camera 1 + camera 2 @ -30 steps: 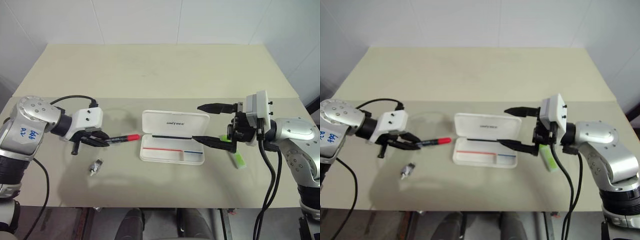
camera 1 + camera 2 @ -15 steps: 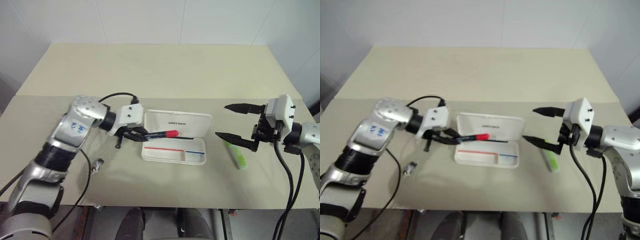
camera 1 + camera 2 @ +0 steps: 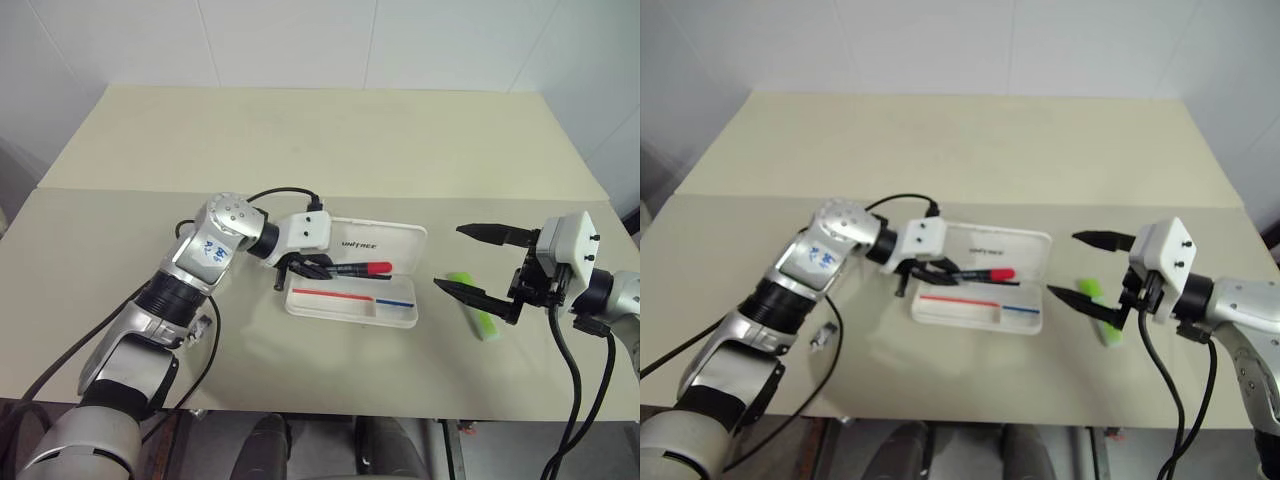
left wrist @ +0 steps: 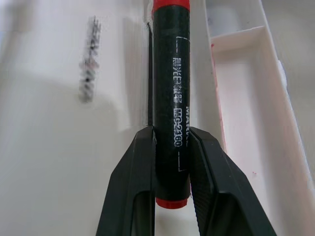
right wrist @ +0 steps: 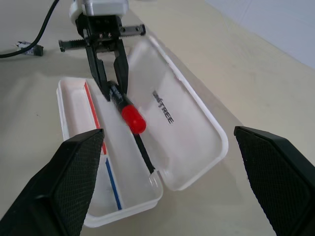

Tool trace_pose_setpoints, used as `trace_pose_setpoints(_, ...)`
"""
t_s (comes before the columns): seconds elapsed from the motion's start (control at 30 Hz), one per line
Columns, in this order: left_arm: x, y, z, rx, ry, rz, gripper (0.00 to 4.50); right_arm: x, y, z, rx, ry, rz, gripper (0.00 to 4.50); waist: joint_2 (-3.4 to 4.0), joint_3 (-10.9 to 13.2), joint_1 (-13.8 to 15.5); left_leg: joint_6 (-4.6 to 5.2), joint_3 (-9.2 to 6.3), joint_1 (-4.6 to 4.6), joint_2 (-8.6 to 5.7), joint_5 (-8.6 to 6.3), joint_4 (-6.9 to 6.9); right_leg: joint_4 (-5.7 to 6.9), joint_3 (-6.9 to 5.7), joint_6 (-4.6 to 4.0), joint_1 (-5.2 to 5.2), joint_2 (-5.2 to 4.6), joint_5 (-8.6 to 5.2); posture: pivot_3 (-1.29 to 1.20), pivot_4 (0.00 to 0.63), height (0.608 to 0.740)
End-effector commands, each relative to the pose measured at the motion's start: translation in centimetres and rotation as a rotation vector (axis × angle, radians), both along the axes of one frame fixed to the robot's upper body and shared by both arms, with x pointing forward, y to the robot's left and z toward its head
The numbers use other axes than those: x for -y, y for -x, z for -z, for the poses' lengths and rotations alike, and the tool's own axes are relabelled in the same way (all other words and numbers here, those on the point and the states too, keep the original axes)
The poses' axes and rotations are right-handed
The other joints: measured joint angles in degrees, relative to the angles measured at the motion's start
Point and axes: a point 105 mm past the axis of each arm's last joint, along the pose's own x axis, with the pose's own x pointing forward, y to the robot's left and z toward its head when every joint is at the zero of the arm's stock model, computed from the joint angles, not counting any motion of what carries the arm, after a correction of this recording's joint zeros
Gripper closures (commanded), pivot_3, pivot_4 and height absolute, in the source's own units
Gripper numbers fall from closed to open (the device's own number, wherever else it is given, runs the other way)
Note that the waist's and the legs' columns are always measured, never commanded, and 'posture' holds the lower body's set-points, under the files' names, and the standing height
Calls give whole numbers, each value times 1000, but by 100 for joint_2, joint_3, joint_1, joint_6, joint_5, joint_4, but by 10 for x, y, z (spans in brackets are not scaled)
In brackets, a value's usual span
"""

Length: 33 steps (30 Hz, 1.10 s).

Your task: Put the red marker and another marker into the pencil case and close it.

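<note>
The pencil case (image 3: 396, 243) lies open on the table, lid flat at the back and the tray (image 3: 980, 316) with its red-and-blue stripe in front. My left gripper (image 3: 315, 268) is shut on the red marker (image 3: 358, 268) by its black barrel. It holds the marker level over the line between lid and tray, red cap (image 5: 133, 119) pointing right. Both fingers (image 4: 134, 182) press the barrel (image 4: 171, 93). The other marker, a light-green highlighter (image 3: 484, 324), lies on the table right of the case. My right gripper (image 3: 450, 257) hangs wide open above it, holding nothing.
A small dark-and-silver object (image 3: 820, 338) lies on the table left of the case, beside my left arm. A seam (image 3: 100, 190) runs across the beige tabletop behind the case. Bare table stretches far behind it.
My left gripper carried the red marker rightward, from the table left of the case to over the open case. My right gripper drew back right, away from the case, still open.
</note>
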Motion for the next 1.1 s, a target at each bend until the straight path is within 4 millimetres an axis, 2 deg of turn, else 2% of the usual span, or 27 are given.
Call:
trace_pose_setpoints(0.03,7,2,-2,23,0,32,3930,-1,6,-12,54,-16,4,0,-2,1,-6,0,0,-1,0,0,0,-1,2,2,0,0,1,0,150,740)
trace_pose_setpoints(0.33,10,3,2,34,-8,31,3930,-5,5,-13,57,-29,-2,0,-3,2,-21,0,4,1,1,0,-1,0,5,2,-1,1,1,0,150,740)
trace_pose_setpoints(0.4,11,2,2,41,-8,30,3171,-6,4,-14,57,-32,-6,0,-3,2,-18,0,4,1,1,0,0,0,6,3,-1,1,2,0,150,740)
trace_pose_setpoints(0.47,16,4,-4,49,28,38,2610,-7,4,-13,55,-34,-10,0,-3,2,-15,0,3,1,1,0,-1,-1,5,3,-1,1,2,0,150,740)
trace_pose_setpoints(0.6,28,13,-22,18,127,74,2610,-10,2,-13,54,-42,-21,0,-4,2,-16,0,4,0,1,0,0,-3,5,4,-1,0,2,0,150,740)
trace_pose_setpoints(0.8,32,28,-39,-5,185,120,2610,-13,-3,-14,44,-68,-31,0,-4,2,-27,0,6,2,2,0,-1,-1,7,4,-1,2,2,0,150,740)
trace_pose_setpoints(0.93,26,39,-46,-33,197,134,1746,-12,-6,-14,4,-75,-19,0,-4,2,-28,0,6,2,2,0,0,0,9,4,-1,1,2,0,150,740)
trace_pose_setpoints(1.03,19,39,-52,-23,225,120,710,-8,-9,-10,-47,-42,8,0,-4,2,-22,0,5,3,3,0,-1,0,9,4,-1,2,2,0,150,740)
trace_pose_setpoints(1.1,6,38,-55,3,237,115,27,-2,-12,-6,-76,5,47,0,-3,2,-23,0,6,3,2,0,0,0,10,4,-1,1,2,0,150,740)
